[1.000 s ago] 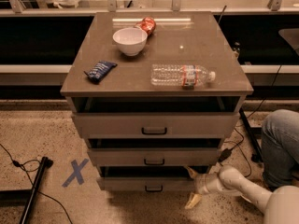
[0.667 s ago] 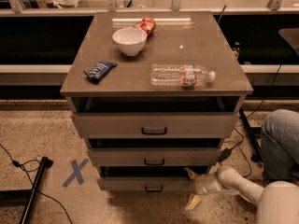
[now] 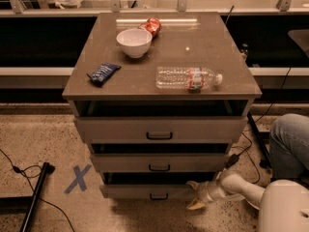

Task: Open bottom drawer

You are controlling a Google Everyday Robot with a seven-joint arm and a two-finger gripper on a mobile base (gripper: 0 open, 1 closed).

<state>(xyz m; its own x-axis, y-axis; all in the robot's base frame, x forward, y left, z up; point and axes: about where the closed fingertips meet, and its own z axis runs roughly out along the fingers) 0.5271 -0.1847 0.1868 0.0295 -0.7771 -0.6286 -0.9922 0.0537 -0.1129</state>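
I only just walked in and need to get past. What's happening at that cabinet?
The robot's arm reaches in low from the right. Its hand is at the right end of the bottom drawer, fingers spread, well to the right of the drawer's black handle. I cannot tell whether it touches the front. The drawer is not pulled far out. A water bottle, a white bowl and a blue packet lie on top.

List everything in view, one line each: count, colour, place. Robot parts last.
bowl: 1, white, cabinet top, back left
crumpled packet: 1, red, behind the bowl
snack packet: 1, blue, top's left side
water bottle: 1, clear, lying front right
drawers: 3, grey-brown, stacked; bottom drawer lowest
tape X: 1, blue, floor left
person's leg: 1, jeans, right
gripper: 1, pale, open, at the bottom drawer's right end
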